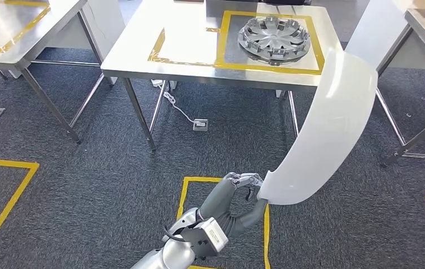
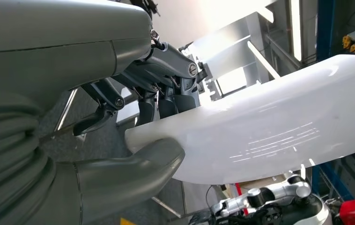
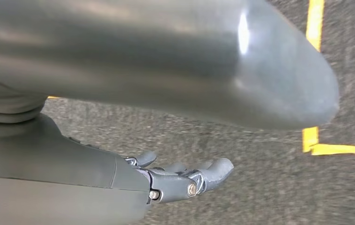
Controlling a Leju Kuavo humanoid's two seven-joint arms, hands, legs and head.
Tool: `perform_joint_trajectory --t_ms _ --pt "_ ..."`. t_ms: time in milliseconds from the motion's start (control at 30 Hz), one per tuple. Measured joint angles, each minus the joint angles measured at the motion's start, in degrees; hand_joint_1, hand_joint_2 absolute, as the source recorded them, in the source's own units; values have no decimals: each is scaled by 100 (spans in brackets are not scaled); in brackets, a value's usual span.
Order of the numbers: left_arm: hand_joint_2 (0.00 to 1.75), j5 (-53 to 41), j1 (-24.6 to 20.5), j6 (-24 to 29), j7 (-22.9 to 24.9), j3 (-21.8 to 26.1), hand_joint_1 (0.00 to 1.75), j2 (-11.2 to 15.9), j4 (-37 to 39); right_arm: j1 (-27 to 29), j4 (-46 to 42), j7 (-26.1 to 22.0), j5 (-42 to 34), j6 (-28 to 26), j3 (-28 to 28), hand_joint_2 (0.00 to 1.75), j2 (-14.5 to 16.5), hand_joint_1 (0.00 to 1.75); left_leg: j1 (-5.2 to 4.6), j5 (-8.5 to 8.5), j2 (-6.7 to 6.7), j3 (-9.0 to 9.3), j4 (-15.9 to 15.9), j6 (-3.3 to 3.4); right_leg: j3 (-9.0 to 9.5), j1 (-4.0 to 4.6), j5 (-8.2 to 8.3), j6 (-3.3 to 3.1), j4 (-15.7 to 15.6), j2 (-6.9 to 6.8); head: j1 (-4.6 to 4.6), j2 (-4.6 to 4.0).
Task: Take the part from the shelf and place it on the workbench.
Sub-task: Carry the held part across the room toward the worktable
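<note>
Left hand clamped on lower end of white curved part, thumb under, fingers over; part arcs up toward 1 o'clock, overlapping workbench right edge. Hubcap at 12. Right hand empty, fingers apart, over carpet.

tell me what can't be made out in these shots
- White part: in the left wrist view its far end is cut by the frame.
- Left hand: the part hides its fingertips.
- Workbench: its back is cut off at the top.
- Right hand: the thumb blocks much of the blurred floor.
</note>
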Motion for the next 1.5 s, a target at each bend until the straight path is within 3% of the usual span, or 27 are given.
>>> perform_joint_trajectory --t_ms 67,167,233,300,333,367,400,467,533,633,700,733,800,833,867,900,967,1033,1100,1200,1233,1333,1367,1400,1467,1500 --pt "175 8 -1 -11 -2 0 175 3 -2 -8 1 4 -8 -1 0 0 1 0 -10 -38 -1 37 -6 -56 47 29 -4 -79 -168 -8 -4 0" --pt "175 19 -7 -16 -2 1 175 -1 -34 -3 1 17 -21 -3 -3 0 2 0 -11 -114 31 21 95 -151 174 -10 -8 -183 -257 -8 -17 0" --pt "175 29 -17 -25 2 2 175 -1 -52 -4 1 25 -21 -3 -4 0 4 0 14 -323 72 -225 608 -228 299 -41 -39 -228 -306 -14 -36 0" --pt "175 37 -14 -37 10 2 175 2 -51 -2 1 32 -23 -2 -4 0 4 0 62 -549 94 -645 1327 -291 401 -56 -117 -232 -311 -16 -45 0" --pt "175 39 -10 -43 14 2 175 3 -49 1 1 34 -25 -2 -4 0 4 0 86 -545 102 -794 1524 -314 456 -66 -165 -219 -311 -14 -45 0" --pt "175 40 -7 -48 15 2 175 4 -47 5 1 36 -27 -1 -4 0 4 0 107 -428 110 -840 1511 -332 521 -81 -218 -199 -311 -10 -45 1" --pt "175 42 -7 -53 16 2 175 4 -48 7 1 39 -28 1 -4 0 5 0 126 -209 119 -768 1272 -349 598 -102 -277 -172 -311 -3 -44 1" --pt "175 48 -12 -67 24 2 175 4 -46 5 1 56 -28 6 -4 0 5 0 144 192 145 -441 526 -380 730 -130 -414 -94 -313 8 -52 1" --pt "175 58 -17 -86 46 1 175 -5 -47 -10 1 91 -31 9 -4 0 2 0 132 232 152 -234 122 -310 796 -121 -518 -7 -349 8 -71 1" --pt "175 83 -23 -112 66 3 175 -29 -54 -25 1 120 -35 13 -4 0 -1 0 129 83 119 -146 46 -119 869 -116 -471 97 -324 -1 -59 0" --pt "175 89 -36 -122 66 7 175 -44 -56 -36 1 120 -34 14 -4 0 -1 0 142 12 106 -32 14 -37 674 -120 -435 132 84 -8 -37 1" --pt "175 89 -43 -123 66 8 175 -50 -57 -41 1 120 -33 16 -4 0 -1 0 139 -29 105 19 2 -10 456 -116 -490 141 421 -12 -23 1" --pt "175 90 -55 -124 70 9 175 -55 -52 -37 1 127 -29 24 -4 0 -1 0 118 -124 105 123 -6 33 -85 -97 -763 145 1099 -13 -9 1" --pt "175 91 -55 -125 74 9 175 -56 -49 -29 1 131 -26 33 -5 0 -1 0 100 -176 98 184 -7 48 -305 -86 -878 133 1282 -13 -4 1" --pt "175 91 -54 -125 78 9 175 -56 -47 -21 1 133 -22 45 -5 0 -1 0 81 -229 89 253 -8 59 -447 -72 -890 110 1303 -13 1 1" --pt "175 91 -54 -126 80 9 175 -57 -46 -14 1 134 -19 58 -6 0 -1 0 60 -281 80 329 -9 65 -497 -52 -756 72 1142 -12 6 1" --pt "175 91 -58 -129 83 9 175 -63 -49 -8 1 133 -15 80 -7 0 -2 0 22 -381 75 472 -15 66 -390 25 -139 -65 451 -12 11 1" --pt "175 91 -65 -138 89 9 175 -71 -51 -8 1 131 -7 89 -6 0 -7 0 -1 -466 59 565 -30 29 -280 109 154 -187 -44 3 8 2" --pt "175 91 -70 -146 98 9 175 -73 -59 0 1 126 3 87 -6 0 -9 0 -13 -469 40 628 6 -32 -220 130 126 -233 -179 27 8 2" --pt "175 92 -84 -147 99 9 175 -75 -79 13 1 121 12 84 -7 0 -5 0 -19 -544 61 586 270 -132 -9 65 267 -271 -289 19 -2 0" --pt "175 93 -87 -148 99 9 175 -74 -81 6 1 121 14 84 -7 0 -5 0 -9 -650 73 456 506 -168 46 44 262 -280 -299 11 -14 0" --pt "175 102 -73 -165 104 9 175 -59 -74 -2 1 126 16 84 -7 0 -5 0 58 -1021 90 -157 1374 -272 117 13 171 -276 -299 8 -34 0" --pt "175 105 -64 -176 107 9 175 -53 -69 7 1 129 16 84 -7 0 -4 0 82 -1016 95 -285 1456 -302 153 -2 131 -261 -298 10 -34 1" --pt "175 108 -58 -185 108 9 175 -49 -66 17 1 133 16 84 -7 0 -4 0 104 -889 103 -314 1341 -327 205 -20 86 -242 -296 13 -35 0" --pt "175 113 -55 -194 109 9 175 -43 -64 31 1 134 16 84 -7 0 0 0 148 -361 124 -143 653 -367 322 -57 -25 -187 -288 19 -37 0" --pt "175 115 -55 -195 108 9 175 -36 -61 31 1 134 16 83 -7 0 2 0 154 -196 133 -48 328 -364 370 -68 -80 -150 -276 27 -37 0"
